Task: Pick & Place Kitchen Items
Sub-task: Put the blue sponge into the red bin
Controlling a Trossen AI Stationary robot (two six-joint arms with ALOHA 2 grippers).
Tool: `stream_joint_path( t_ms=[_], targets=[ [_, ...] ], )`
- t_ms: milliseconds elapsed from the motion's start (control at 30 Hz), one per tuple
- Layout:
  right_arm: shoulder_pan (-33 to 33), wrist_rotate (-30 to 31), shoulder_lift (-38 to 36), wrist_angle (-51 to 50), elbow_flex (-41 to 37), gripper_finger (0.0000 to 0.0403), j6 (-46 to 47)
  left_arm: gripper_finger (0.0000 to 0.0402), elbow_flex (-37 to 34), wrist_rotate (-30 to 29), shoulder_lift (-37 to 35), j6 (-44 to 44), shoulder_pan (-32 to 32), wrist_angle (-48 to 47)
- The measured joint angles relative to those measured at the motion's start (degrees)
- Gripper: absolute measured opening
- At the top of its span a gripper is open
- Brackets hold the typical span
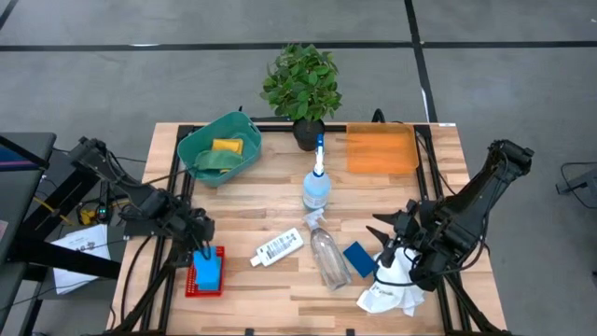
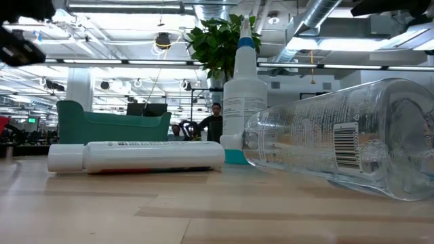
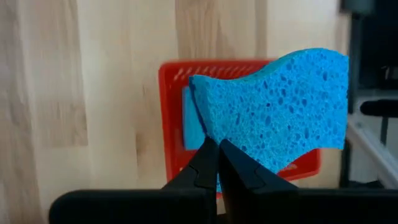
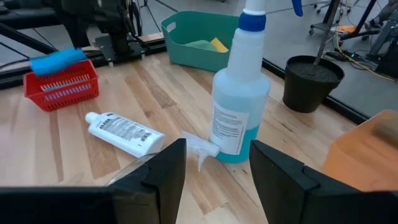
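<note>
Now the left gripper point(image 3: 217, 163) has its fingers pinched together on the soft, light blue sponge point(image 3: 273, 109) above the small red plastic basket point(image 3: 171, 112). It squashes easily, so the edge works. The right gripper point(image 4: 214, 165) waits, fingers apart.

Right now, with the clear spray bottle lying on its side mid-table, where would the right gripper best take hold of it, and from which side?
Probably across the cylindrical body of the lying spray bottle, coming straight down from above. It lies flat with its nozzle toward the upright spray bottle; the mid-body is even and bare, while the nozzle end is narrow and irregular. The flat dark blue block lies close alongside, so that finger needs care. The open right gripper waits nearby.
</note>
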Motion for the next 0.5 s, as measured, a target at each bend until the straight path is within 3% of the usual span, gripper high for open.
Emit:
stream_joint_path(
  t_ms=[500],
  targets=[
    [-0.94,0.97,0.17,0.12,0.00,0.0171,-0.02,0.0001,-9.55,2.96,0.50,-0.46,-1.53,11.14]
  ],
)
